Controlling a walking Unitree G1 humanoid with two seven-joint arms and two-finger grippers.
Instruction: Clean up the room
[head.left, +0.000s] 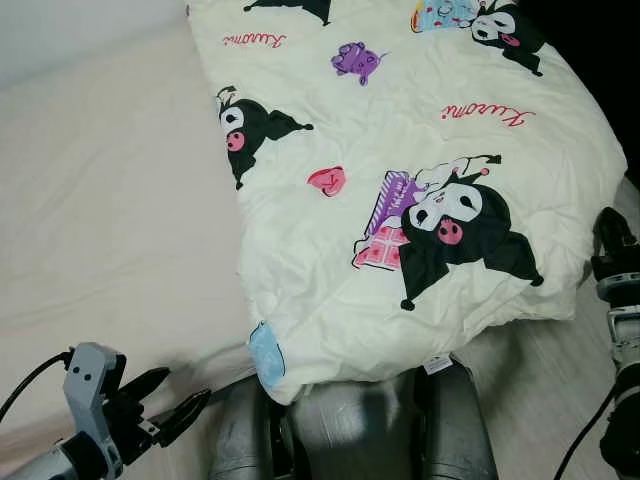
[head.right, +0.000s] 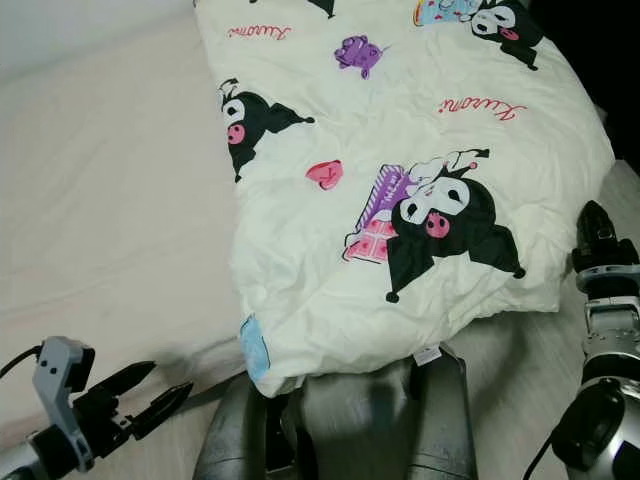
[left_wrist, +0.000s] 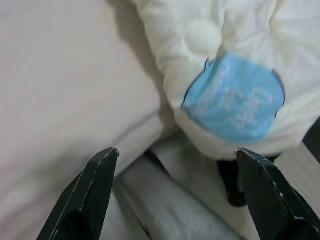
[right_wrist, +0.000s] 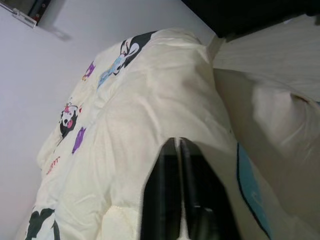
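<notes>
A bed (head.left: 110, 230) with a pale cream sheet spreads across the scene under a white wall, with light wood-look floor (head.left: 540, 370) showing at the right edge. A cream comforter (head.left: 400, 180) printed with black cartoon characters, pink hearts and red script lies over the right half of the bed, its near corner hanging off the bed's front edge. Its far end is cut off at the top of the head views, and the region beyond its upper right corner is dark and unreadable. A blue printed patch (left_wrist: 232, 97) sits on the overhanging corner; its lettering is too blurred to read. A small white tag (head.right: 428, 355) hangs from the lower hem. Below the hem the robot's grey legs (head.left: 350, 425) are partly hidden by the fabric.

The left hand (head.left: 170, 400) is held low at the front of the bed, near the drooping corner but apart from it, its two black fingers (left_wrist: 90, 195) spread wide and gripping nothing. The right hand (head.right: 597, 228) is held level just beside the comforter's right edge; in the right wrist view its fingers (right_wrist: 180, 195) are pressed together, pointing along the comforter's side with nothing between them.
</notes>
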